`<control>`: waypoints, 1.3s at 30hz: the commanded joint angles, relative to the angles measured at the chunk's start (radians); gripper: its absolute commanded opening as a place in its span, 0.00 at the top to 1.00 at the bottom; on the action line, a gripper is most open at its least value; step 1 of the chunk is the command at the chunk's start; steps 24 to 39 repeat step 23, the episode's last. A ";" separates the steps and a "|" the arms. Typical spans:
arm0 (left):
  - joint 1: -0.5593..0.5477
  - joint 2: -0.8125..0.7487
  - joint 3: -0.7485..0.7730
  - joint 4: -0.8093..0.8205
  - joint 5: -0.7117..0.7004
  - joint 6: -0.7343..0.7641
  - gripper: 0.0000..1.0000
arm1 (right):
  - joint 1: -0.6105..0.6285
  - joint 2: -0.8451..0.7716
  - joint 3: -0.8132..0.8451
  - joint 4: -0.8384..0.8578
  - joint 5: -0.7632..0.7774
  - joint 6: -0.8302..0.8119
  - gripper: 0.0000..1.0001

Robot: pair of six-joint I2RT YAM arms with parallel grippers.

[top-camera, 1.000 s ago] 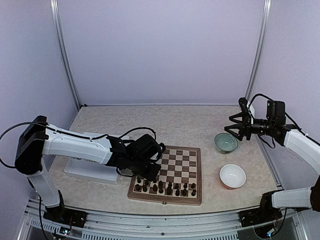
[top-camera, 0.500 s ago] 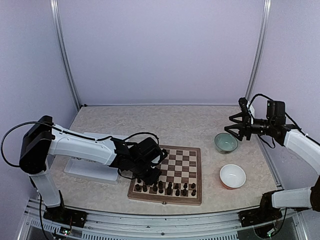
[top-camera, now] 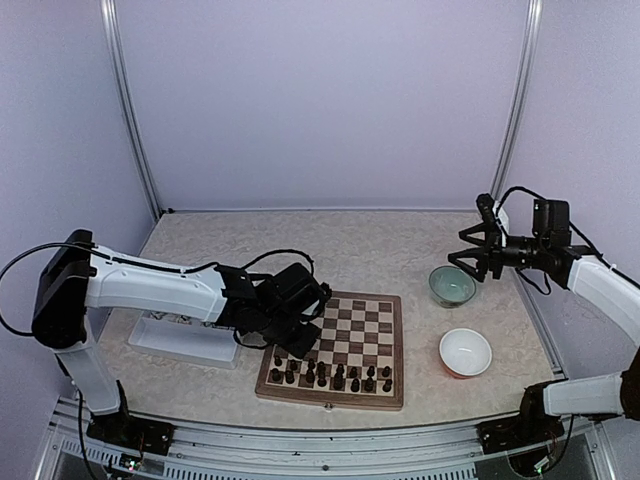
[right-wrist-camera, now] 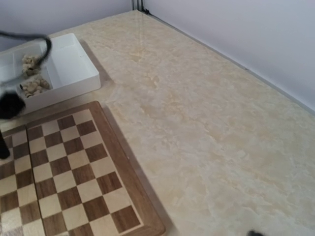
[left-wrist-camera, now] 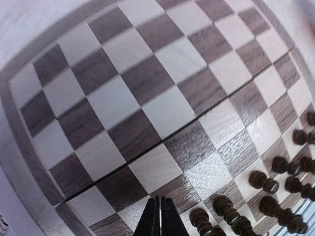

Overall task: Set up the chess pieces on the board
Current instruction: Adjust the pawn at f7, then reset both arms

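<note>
The board (top-camera: 352,330) lies at the table's middle, with dark chess pieces (top-camera: 330,377) standing in its two near rows. My left gripper (top-camera: 293,346) hangs over the board's left side. In the left wrist view its tips (left-wrist-camera: 160,219) are shut with nothing between them, above bare squares (left-wrist-camera: 147,108) and just beside the dark pieces (left-wrist-camera: 263,182). My right gripper (top-camera: 462,250) is open and empty, up over the far right of the table above a teal bowl (top-camera: 452,285). Pale chess pieces (right-wrist-camera: 33,86) lie in the white tray (right-wrist-camera: 74,73).
A white bowl (top-camera: 466,352) sits right of the board, near the front. The white tray (top-camera: 180,343) stands left of the board, partly under my left arm. Bare marbled tabletop (right-wrist-camera: 211,137) stretches behind and right of the board (right-wrist-camera: 74,167).
My left arm swayed slightly over the board's left side and came back to about where it was, its gripper still shut. The right arm has stayed put.
</note>
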 commanded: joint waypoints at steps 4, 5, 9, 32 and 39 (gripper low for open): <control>0.049 -0.186 0.164 -0.143 -0.287 0.060 0.77 | -0.012 0.065 0.218 -0.126 0.142 0.068 0.01; 0.061 -0.201 0.191 -0.177 -0.344 0.068 0.70 | -0.012 0.081 0.257 -0.150 0.172 0.091 0.01; 0.126 -0.288 0.293 -0.256 -0.529 0.115 0.39 | -0.012 0.126 0.433 -0.238 0.287 0.189 0.01; 0.635 -0.673 0.119 -0.027 -0.254 0.034 0.01 | -0.011 -0.053 0.451 -0.130 0.548 0.350 0.01; 0.635 -0.673 0.119 -0.027 -0.254 0.034 0.01 | -0.011 -0.053 0.451 -0.130 0.548 0.350 0.01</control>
